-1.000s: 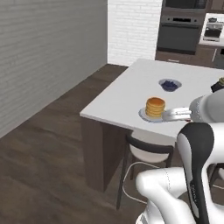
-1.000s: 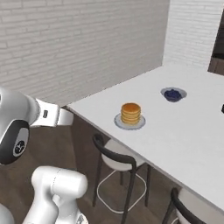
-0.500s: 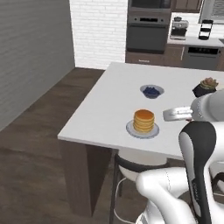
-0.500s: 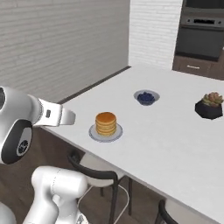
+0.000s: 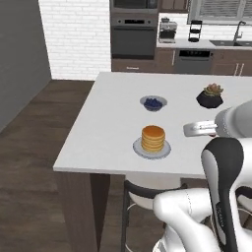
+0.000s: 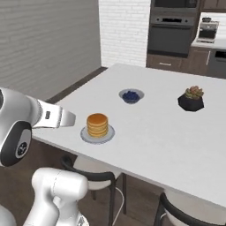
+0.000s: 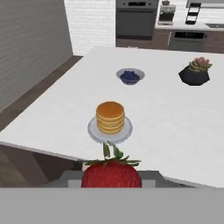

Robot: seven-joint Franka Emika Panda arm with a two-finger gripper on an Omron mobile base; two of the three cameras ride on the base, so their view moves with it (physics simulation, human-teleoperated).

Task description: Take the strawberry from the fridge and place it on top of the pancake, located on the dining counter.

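Red and glossy, the small leaf-topped strawberry (image 7: 112, 174) is pinched in the gripper (image 7: 112, 178), carried short of the white slab dining counter (image 7: 175, 127). The golden-brown pancake stack (image 7: 110, 117) on its grey plate (still bare on top) sits near the counter's near edge, within reach.

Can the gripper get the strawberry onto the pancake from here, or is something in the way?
Probably yes. The strawberry sits in the gripper, facing the pancake near the dining counter edge; the blueberry bowl and potted plant stand well beyond.
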